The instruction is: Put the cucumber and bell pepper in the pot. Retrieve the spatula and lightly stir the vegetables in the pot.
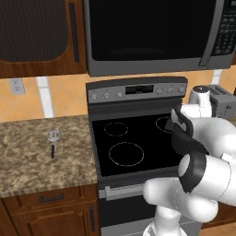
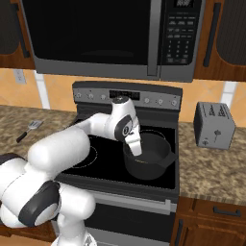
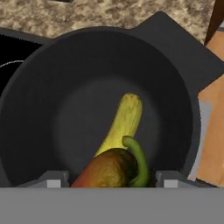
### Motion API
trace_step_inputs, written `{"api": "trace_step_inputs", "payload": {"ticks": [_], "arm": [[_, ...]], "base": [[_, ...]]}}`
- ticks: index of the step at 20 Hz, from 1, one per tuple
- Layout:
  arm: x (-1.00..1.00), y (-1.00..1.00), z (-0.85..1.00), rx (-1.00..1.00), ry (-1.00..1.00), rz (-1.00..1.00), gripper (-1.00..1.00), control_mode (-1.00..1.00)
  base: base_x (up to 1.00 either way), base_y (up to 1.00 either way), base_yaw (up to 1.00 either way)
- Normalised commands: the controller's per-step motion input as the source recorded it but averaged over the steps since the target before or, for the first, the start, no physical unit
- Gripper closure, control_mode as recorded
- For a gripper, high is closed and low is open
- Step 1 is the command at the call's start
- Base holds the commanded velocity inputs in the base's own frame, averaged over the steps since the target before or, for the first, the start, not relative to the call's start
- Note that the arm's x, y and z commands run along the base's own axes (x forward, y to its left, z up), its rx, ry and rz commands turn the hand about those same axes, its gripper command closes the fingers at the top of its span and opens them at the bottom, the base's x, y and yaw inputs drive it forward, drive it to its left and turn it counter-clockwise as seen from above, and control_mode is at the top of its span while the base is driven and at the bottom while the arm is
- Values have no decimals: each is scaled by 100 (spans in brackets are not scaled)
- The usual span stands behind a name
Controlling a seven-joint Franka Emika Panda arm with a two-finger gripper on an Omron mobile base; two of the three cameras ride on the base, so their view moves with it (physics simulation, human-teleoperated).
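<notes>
The dark pot [image 2: 161, 162] stands on the stove's front right burner. Looking down into the pot [image 3: 48, 83] from the hand view, the yellow-green cucumber [image 3: 124, 120] lies on its floor. The bell pepper [image 3: 107, 170], reddish with a curled green stem, sits between my finger tips, just above the cucumber's near end. My gripper [image 3: 109, 179] is shut on the pepper, and in the right base view the gripper [image 2: 136, 146] hangs inside the pot's mouth. The spatula [image 1: 53, 138] lies on the granite counter left of the stove, also seen as the spatula [image 2: 30, 129] from the right.
A black stove [image 1: 124, 154] with ring burners sits between granite counters. A silver toaster [image 2: 215, 125] stands on the right counter. A microwave [image 1: 152, 32] hangs above the stove, with wooden cabinets on both sides.
</notes>
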Motion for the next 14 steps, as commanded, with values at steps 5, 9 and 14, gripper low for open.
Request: {"api": "trace_step_inputs", "payload": {"ticks": [5,9,14], "arm": [[9,-43,-44,0,0,0,100,-100],[20,-2,-43,0,0,0,100,-100],[15,0,-24,0,-1,0,-100,-100]], "base": [[0,0,0],[0,0,0],[0,0,0]]}}
